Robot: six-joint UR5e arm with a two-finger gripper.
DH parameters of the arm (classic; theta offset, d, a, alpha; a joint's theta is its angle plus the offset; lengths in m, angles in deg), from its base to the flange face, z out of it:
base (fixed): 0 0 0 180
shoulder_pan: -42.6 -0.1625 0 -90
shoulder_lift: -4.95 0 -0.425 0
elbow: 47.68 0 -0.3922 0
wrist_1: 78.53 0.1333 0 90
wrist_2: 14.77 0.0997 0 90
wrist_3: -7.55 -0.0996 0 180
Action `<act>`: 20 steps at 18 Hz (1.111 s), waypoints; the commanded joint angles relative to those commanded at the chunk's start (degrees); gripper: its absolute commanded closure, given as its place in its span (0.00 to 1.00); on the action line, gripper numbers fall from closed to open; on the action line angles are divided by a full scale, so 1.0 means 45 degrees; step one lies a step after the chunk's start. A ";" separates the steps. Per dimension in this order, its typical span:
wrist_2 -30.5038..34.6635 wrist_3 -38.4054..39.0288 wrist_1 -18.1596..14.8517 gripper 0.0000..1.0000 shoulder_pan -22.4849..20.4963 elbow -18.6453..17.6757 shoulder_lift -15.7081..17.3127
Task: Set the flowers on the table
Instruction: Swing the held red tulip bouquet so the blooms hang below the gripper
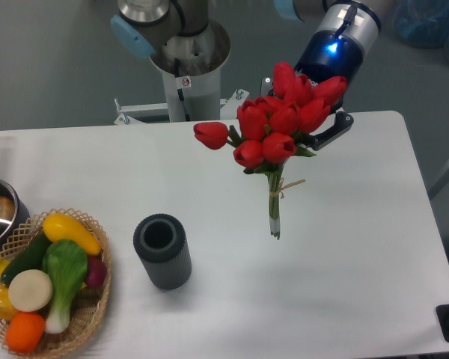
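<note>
The tulip bunch (278, 123) hangs blooms-up over the white desk (344, 284), right of centre toward 1 o'clock, stems pointing down. The gripper (314, 120) sits behind the blooms; its jaws are partly hidden, but they are nearly closed, holding the bunch. A dark ribbed cylinder (162, 250) stands at 8 o'clock from the bunch; a wicker basket (86, 325) of toy vegetables sits beyond it.

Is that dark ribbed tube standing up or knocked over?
Standing up: the dark ribbed tube rests on its end on the table, its open mouth facing upward.
</note>
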 joint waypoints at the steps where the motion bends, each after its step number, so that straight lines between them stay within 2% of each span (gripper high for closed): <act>1: 0.0019 0.0000 0.0019 0.72 -0.0058 -0.0019 0.0019; 10: 0.0388 0.0039 -0.0020 0.72 -0.0137 -0.0039 0.0175; 20: 0.4760 0.0176 -0.0117 0.72 0.0234 0.0039 0.0604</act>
